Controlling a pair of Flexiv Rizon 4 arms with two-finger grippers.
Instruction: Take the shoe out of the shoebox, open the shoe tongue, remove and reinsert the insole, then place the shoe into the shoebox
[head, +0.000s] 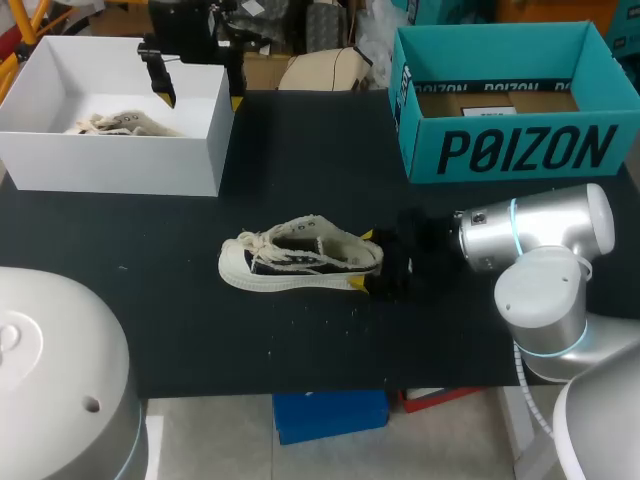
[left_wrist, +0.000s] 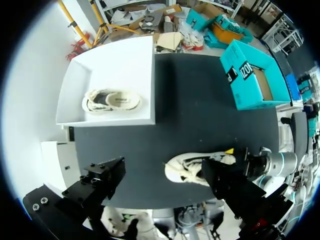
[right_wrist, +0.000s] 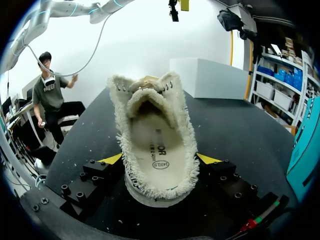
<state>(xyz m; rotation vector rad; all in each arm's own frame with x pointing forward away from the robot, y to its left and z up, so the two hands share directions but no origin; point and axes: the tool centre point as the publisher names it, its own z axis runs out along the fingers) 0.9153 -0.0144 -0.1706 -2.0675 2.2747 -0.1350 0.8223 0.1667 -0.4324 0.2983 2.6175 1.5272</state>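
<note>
A cream low-top shoe (head: 300, 257) with frayed edges lies on its sole in the middle of the black table, toe toward my left. My right gripper (head: 362, 261) is at its heel, one yellow tip on each side. In the right wrist view the shoe (right_wrist: 155, 135) fills the space between the fingers; both tips press its heel and the insole (right_wrist: 157, 147) shows inside. My left gripper (head: 203, 98) hangs open above the table, just off the front right corner of the white shoebox (head: 120, 160) at the back left. From the left wrist view the shoe (left_wrist: 192, 167) is far below, and nothing is between those fingers.
A second cream shoe (head: 120, 125) lies inside the white shoebox (left_wrist: 115, 65). A teal open box (head: 520, 150) stands at the back right. The dark table runs between the two boxes and in front of the shoe.
</note>
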